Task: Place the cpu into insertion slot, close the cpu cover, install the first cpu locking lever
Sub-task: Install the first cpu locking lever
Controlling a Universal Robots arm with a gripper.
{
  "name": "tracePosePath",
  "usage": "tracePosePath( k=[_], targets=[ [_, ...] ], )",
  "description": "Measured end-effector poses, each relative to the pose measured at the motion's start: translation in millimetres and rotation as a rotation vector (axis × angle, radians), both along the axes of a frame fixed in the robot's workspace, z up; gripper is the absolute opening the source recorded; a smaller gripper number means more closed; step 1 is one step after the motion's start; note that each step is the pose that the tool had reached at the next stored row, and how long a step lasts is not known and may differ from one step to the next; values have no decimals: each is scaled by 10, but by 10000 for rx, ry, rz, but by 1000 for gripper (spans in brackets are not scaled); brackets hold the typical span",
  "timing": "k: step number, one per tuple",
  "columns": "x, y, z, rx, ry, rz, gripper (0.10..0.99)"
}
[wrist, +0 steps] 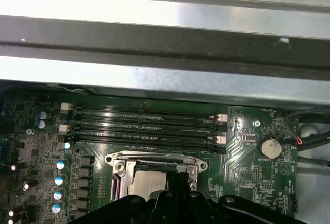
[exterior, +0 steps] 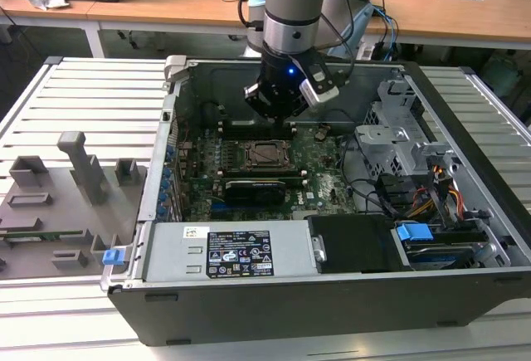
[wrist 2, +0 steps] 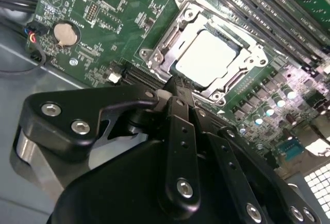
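In the exterior view, an open computer case (exterior: 332, 295) is lying on a slatted grey worktop (exterior: 83, 95), with wooden desks (exterior: 166, 4) running behind it in what looks like an office-lab room. A grey fixture block (exterior: 79, 166) is sitting near the worktop's edge on the exterior view's left. The arm's gripper (exterior: 278, 112) is hanging inside the case, over the far edge of the green motherboard (exterior: 323, 174). The cpu (exterior: 267, 153) is sitting in the insertion slot (exterior: 249, 164) around the middle of the board, just in front of the gripper, with the black expansion card (exterior: 257, 188) lying nearer the case's front edge.

In the second wrist view, the gripper's fingers (wrist 2: 180, 110) are looking pressed together, nothing between them, hovering just beside the socket. The cpu (wrist 2: 206, 56) is showing pale and flat inside the silver cpu cover (wrist 2: 170, 36), which is lying down flat around it. A coin cell battery (wrist 2: 65, 33) is sitting toward the board's corner.

In the first wrist view, the cpu (wrist: 147, 183) is peeking out right past the gripper (wrist: 178, 180), and the long memory slots (wrist: 144, 126) are running between the socket and the case's metal wall (wrist: 165, 33).
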State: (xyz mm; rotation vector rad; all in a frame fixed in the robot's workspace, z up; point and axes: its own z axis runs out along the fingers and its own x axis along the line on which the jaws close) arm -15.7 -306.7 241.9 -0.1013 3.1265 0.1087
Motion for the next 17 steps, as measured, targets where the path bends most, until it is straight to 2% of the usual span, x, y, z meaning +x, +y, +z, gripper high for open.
tracePosePath(
  k=[3,9,14,17],
  targets=[
    [0,-67,-2,1,0,0,102],
    [0,-131,-4,0,0,0,102],
    [0,-170,-4,-4,0,1,102],
    [-1,-174,5,-7,1,-3,102]
  ],
)
